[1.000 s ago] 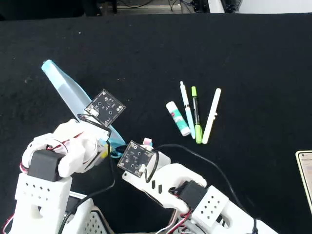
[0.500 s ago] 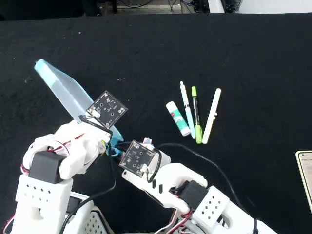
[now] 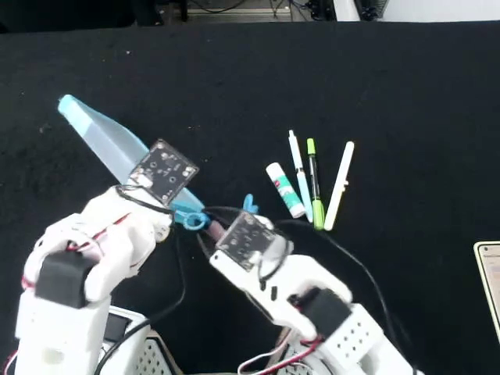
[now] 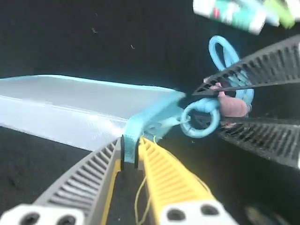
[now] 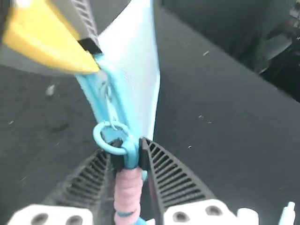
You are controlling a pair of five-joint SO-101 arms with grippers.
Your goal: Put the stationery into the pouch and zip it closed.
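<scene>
Since the earlier frames the right arm has swung to the right and a little farther from the near edge, drawing the zip pull [image 5: 110, 138] with it. A blue loop [image 3: 248, 205] now shows just beyond its wrist. The left arm has shifted only slightly.

The pouch [image 3: 105, 141] is held up off the black table [image 3: 391, 94], running from the far left down toward the near centre. The left gripper [image 4: 130, 145] has its fingers clamped on the tab at the pouch's near end. The right gripper [image 5: 127, 150] has its fingers pinched on the pull's ring, with a pink charm [image 5: 127, 187] hanging between them.

The stationery lies together to the right, well apart from the pouch: a glue stick [image 3: 284, 190], a white pen [image 3: 299, 176], a green pen [image 3: 314, 183] and a white stick [image 3: 339, 185].

With everything outside the pouch, the step in hand looks like working the zip open. How far it has parted cannot be told. The next move probably calls for the left grip to anchor the tab while the right draws the pull in line with the zip, not sideways.
</scene>
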